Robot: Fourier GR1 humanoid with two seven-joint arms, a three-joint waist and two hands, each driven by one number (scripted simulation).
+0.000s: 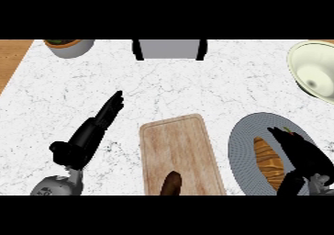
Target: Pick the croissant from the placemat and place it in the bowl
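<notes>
Right hand (302,153) is open just right of the croissant (268,160) on the grey placemat (241,142); pinch it fully before lifting to far-right bowl (319,69). Left hand (95,126) rests, fingers straight.

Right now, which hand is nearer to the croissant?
Right. The right hand is just right of the croissant on the placemat; the left hand rests far across the cutting board.

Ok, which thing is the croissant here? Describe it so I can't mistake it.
Look at the grey oval placemat near the counter's right edge, right of the wooden cutting board. The croissant lies on it, just left of the right hand. It is golden-orange and ridged, unlike the dark brown item on the board.
</notes>
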